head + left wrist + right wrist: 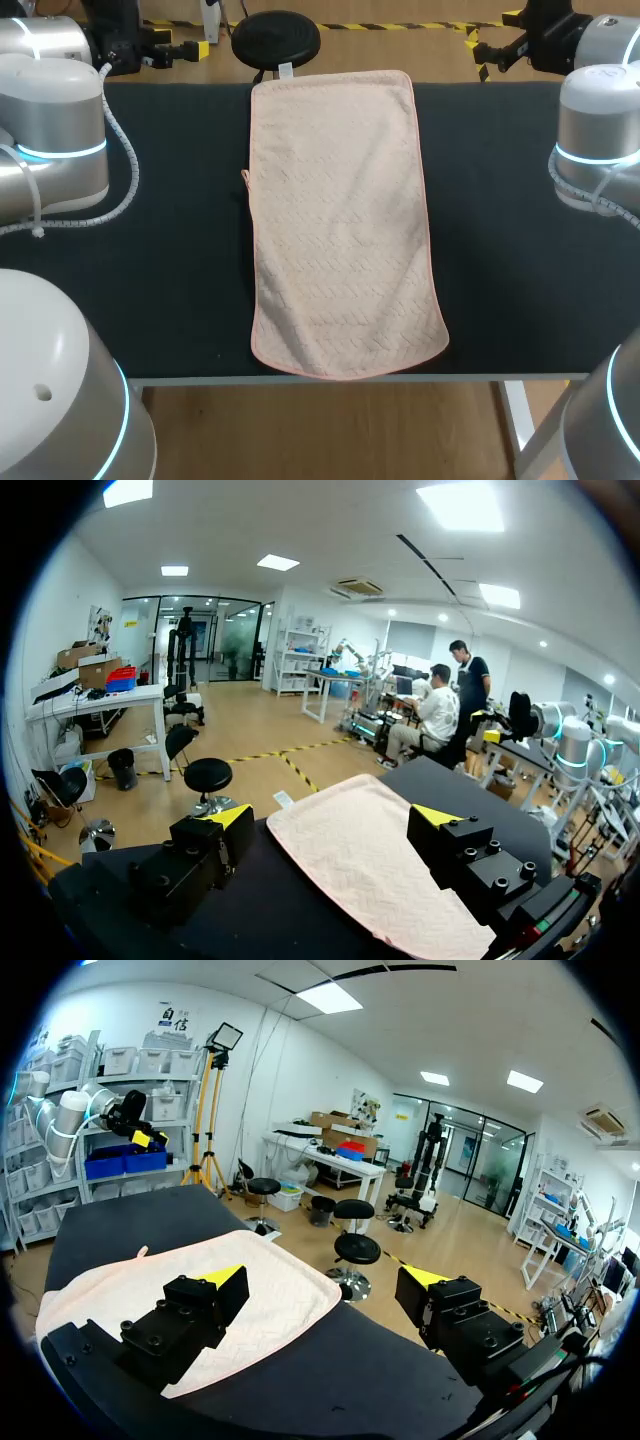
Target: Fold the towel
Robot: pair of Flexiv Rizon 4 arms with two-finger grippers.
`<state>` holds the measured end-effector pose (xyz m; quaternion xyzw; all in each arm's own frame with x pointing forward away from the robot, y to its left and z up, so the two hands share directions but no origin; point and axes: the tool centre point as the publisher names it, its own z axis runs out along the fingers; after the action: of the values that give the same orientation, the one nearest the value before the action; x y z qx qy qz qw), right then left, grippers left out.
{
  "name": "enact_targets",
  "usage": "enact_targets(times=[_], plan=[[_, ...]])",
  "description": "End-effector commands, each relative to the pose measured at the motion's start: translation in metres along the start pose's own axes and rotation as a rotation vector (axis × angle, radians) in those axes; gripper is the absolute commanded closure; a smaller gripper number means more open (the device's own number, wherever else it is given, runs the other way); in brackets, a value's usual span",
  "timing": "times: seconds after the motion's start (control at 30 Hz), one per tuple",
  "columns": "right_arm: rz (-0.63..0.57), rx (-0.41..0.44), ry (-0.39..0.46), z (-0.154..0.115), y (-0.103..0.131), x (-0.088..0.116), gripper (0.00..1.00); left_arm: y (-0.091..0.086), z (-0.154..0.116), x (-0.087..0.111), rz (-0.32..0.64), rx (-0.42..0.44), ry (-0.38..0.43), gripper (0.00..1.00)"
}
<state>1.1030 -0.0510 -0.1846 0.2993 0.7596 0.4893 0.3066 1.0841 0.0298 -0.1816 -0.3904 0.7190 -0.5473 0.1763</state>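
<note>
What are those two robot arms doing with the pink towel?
Nothing right now. The towel lies spread flat down the middle of the black table. Neither arm touches it. The left gripper and the right gripper are both open and empty, up near the table's far edge, one on each side of the towel. No fold is under way.

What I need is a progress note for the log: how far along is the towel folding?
Nothing looks done yet: the towel lies flat and spread out lengthwise on the table, with no fold visible. Nothing is in hand: the left gripper and the right gripper are both open and clear of the towel. All the folding is left.
</note>
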Motion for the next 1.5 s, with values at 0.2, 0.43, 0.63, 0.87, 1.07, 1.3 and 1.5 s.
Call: enact_targets(times=[0.2, 0.43, 0.63, 0.87, 1.07, 1.3, 1.5], plan=[[0.000, 0.001, 0.001, 0.000, 0.000, 0.000, 0.00, 0.001, 0.000, 0.000, 0.000, 0.003, -0.001, 0.00], [0.000, 0.001, 0.001, 0.000, 0.000, 0.000, 0.00, 0.001, 0.000, 0.000, 0.000, 0.003, -0.001, 0.00], [-0.091, 0.016, 0.025, 0.002, -0.003, 0.000, 0.00, 0.004, 0.000, 0.000, 0.082, -0.041, 0.015, 0.00], [-0.518, 0.166, 0.150, 0.008, -0.013, 0.006, 0.00, 0.012, 0.000, 0.001, 0.514, -0.314, 0.042, 0.00], [-0.828, 0.283, 0.273, 0.011, -0.026, 0.021, 0.00, 0.028, 0.003, 0.004, 0.876, -0.552, 0.060, 0.00], [-0.949, 0.347, 0.381, 0.013, -0.045, 0.042, 0.00, 0.048, 0.005, 0.002, 0.989, -0.660, 0.096, 0.00], [-0.949, 0.347, 0.381, 0.013, -0.045, 0.042, 0.00, 0.048, 0.005, 0.002, 0.989, -0.660, 0.096, 0.00]])
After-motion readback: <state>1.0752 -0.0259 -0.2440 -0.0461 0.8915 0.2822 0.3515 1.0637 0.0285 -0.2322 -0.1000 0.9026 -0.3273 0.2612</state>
